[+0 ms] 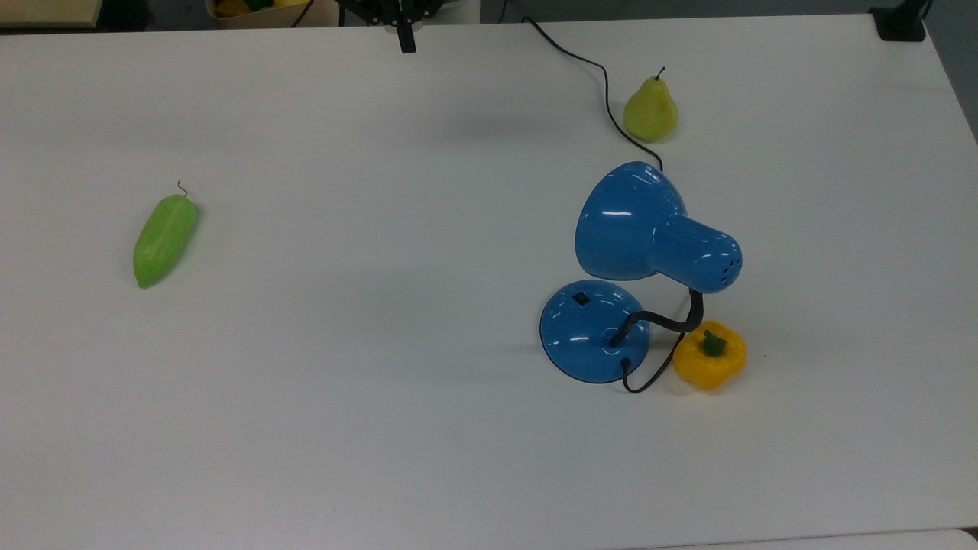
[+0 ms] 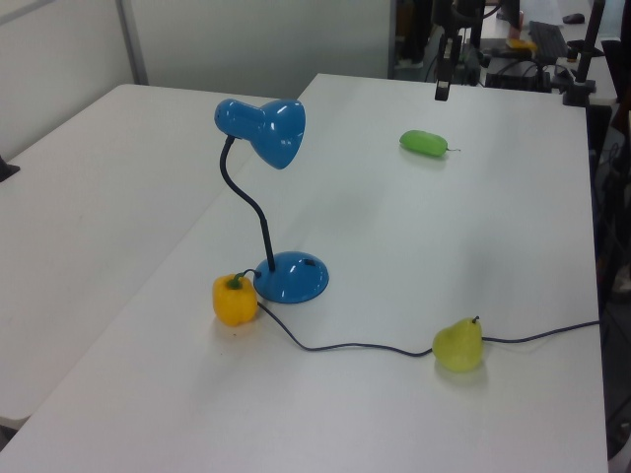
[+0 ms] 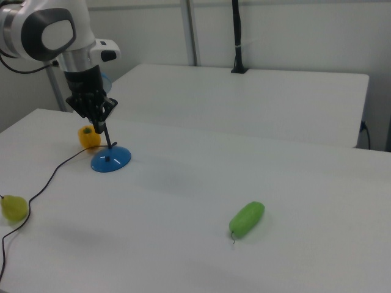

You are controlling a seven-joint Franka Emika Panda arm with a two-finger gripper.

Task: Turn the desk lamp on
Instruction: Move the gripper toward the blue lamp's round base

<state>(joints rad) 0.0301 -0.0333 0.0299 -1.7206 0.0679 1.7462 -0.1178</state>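
The desk lamp stands on the white table with its blue shade bent over its round blue base. A small black switch sits on the base's upper left in the top view. In the left view the shade rises on a black neck above the base. The lamp's base sits behind the arm in the right view. My gripper hangs shut and empty above the table's far edge, well away from the lamp. It also shows in the left view and the right view.
The lamp's black cord runs past a yellow-green pear to the far edge. A yellow bell pepper sits right beside the base. A green vegetable lies at the top view's left.
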